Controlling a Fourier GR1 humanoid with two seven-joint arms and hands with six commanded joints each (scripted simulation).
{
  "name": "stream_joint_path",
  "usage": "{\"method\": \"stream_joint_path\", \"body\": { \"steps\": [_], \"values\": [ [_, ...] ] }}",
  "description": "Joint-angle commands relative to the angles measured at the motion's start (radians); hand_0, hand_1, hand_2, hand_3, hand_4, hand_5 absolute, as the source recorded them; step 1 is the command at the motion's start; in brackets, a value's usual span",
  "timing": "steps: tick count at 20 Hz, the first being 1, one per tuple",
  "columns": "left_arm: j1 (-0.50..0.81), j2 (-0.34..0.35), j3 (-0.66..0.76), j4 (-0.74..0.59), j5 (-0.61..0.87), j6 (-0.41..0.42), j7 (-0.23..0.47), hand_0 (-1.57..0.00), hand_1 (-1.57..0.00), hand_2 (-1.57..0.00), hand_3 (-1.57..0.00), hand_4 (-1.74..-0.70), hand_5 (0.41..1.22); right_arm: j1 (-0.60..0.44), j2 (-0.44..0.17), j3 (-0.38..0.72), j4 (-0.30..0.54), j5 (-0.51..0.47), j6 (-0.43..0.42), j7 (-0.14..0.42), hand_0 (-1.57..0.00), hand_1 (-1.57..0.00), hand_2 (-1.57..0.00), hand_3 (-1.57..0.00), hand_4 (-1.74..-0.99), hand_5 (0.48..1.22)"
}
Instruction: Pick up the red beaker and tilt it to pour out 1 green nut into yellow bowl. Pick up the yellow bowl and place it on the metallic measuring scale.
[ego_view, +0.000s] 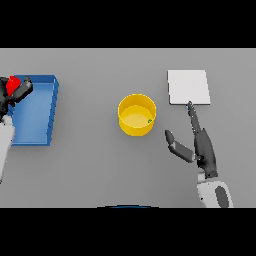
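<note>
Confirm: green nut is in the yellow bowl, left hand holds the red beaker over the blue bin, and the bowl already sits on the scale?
Not quite. The head view shows the yellow bowl on the table, beside the scale, not on it. The rest holds.

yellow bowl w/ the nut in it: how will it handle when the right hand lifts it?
The yellow bowl looks rigid, with straight walls: probably no flexing. It is wide and squat, so unlikely to tip. The green nut lies loose inside and may slide if the open right hand tilts it.

Plain grey table (100, 170) fills view — flat, even light; no walls or floor visible.
</note>
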Motion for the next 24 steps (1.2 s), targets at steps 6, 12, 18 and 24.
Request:
{"method": "stream_joint_path", "body": {
  "steps": [6,12,18,24],
  "values": [
    [0.006,0.028,-0.036,0.028,-0.014,-0.076,-0.001,-0.39,-0.33,-0.33,-0.31,-0.84,0.657,0.000,0.001,0.003,-0.004,0.003,0.000,0.006,0.00,0.00,0.00,0.00,-1.011,0.639],
    [0.001,0.017,-0.034,0.060,-0.014,-0.057,-0.078,-0.10,-0.08,-0.09,-0.08,-0.78,0.651,-0.024,-0.020,0.011,0.007,0.042,0.000,0.069,0.00,0.00,0.00,0.00,-1.020,0.640],
    [-0.002,0.013,-0.040,0.046,-0.016,-0.048,-0.107,-0.03,-0.02,-0.02,-0.02,-0.74,0.664,-0.218,-0.225,0.101,0.065,0.179,0.196,0.124,0.00,0.00,0.00,0.00,-1.094,0.677],
    [-0.014,0.016,-0.044,0.053,-0.019,-0.052,-0.096,-0.01,0.00,-0.01,0.00,-0.74,0.689,-0.433,-0.332,0.243,0.170,0.346,0.326,0.077,0.00,0.00,0.00,0.00,-1.207,0.674]
  ]
}}
